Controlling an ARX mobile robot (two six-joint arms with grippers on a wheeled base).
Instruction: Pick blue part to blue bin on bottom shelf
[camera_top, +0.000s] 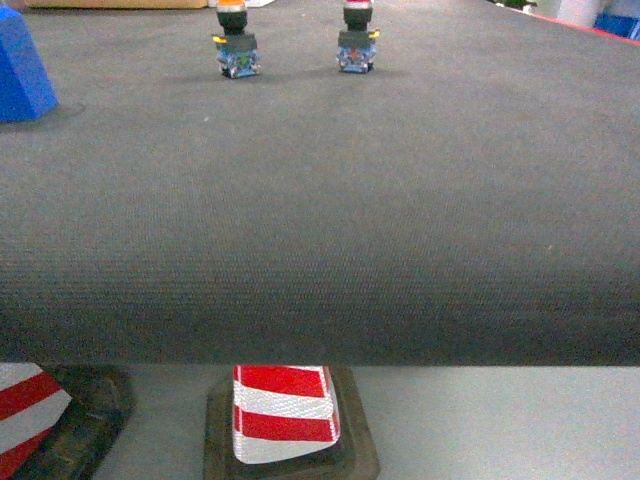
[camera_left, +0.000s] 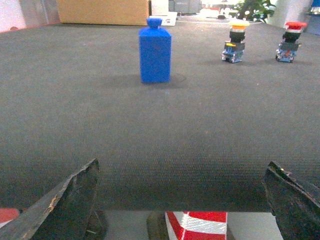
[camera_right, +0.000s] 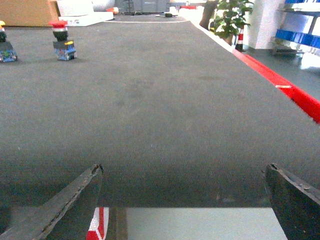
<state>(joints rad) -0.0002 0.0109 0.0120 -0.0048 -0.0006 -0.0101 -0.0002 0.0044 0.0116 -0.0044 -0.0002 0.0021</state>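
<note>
A bright blue part (camera_left: 155, 54) stands on dark grey matting (camera_top: 320, 230); the cone (camera_top: 283, 412) below is red-and-white striped.

- Wide bare stretch of dark surface (camera_top: 320, 230) is left open from near edge to mid-depth.
- Blue part (camera_left: 155, 50) stands upright far left, nothing crowding it.
- Yellow-capped push-button (camera_left: 236, 42) and red-capped push-button (camera_left: 290, 42) stand far back, apart.
- Striped cone (camera_top: 283, 412) sits below near edge.
</note>
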